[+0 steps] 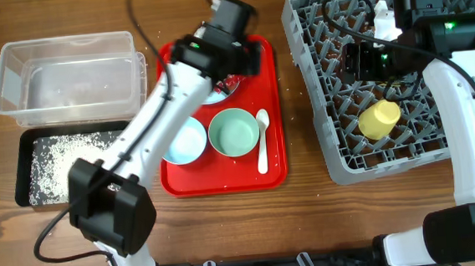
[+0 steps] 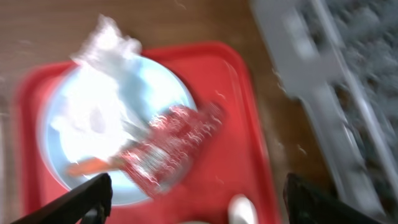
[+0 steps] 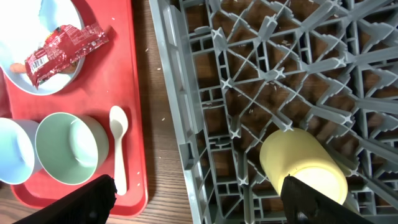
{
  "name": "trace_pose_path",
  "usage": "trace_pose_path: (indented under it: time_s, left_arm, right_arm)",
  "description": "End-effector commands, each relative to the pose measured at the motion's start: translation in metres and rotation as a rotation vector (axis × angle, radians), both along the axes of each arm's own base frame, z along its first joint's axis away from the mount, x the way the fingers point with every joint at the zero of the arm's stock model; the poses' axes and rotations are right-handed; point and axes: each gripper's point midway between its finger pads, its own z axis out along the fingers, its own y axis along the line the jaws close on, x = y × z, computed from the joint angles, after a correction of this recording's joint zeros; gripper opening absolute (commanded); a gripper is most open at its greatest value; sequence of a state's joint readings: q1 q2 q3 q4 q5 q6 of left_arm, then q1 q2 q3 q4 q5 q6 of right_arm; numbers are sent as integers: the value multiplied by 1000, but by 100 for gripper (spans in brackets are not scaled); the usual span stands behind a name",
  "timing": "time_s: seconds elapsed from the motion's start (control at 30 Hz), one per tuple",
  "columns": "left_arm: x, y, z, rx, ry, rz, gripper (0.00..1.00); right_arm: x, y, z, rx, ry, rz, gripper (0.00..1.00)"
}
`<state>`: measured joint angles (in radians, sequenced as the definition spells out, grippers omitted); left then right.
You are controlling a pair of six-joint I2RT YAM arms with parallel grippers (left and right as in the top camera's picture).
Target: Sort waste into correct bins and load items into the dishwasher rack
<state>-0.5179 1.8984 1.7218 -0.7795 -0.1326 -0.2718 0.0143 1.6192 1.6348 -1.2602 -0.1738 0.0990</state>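
The grey dishwasher rack (image 1: 317, 77) is holding the yellow cup (image 1: 379, 119) on its side, near the right gripper (image 3: 199, 186), fingers spread. The black tray (image 1: 21, 177) is carrying rice (image 1: 63, 158). The left gripper (image 2: 198, 186), likewise spread wide, is hovering over the blue plate (image 2: 168, 93) bearing tissue (image 2: 93, 106) and a red wrapper (image 2: 171, 146), print too blurred to read.

The red serving tray (image 1: 224, 177) is lying directly beneath the left pincer (image 2: 198, 200), resting on what is looking like a wooden table (image 1: 227, 226) spreading around it.
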Motion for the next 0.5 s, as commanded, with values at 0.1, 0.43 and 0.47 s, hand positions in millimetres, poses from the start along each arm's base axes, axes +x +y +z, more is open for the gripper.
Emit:
trace_pose_path:
  time_s: [0.1, 0.43, 0.47]
  left_arm:
    - [74, 69, -60, -9, -8, 210, 92]
    - [66, 73, -166, 45, 180, 253, 65]
    - [65, 73, -169, 47, 185, 253, 59]
  right_arm:
    - [-1, -4, 3, -25, -16, 11, 88]
    - [-1, -4, 2, -25, -12, 11, 88]
    - [-1, -4, 1, -25, -9, 11, 88]
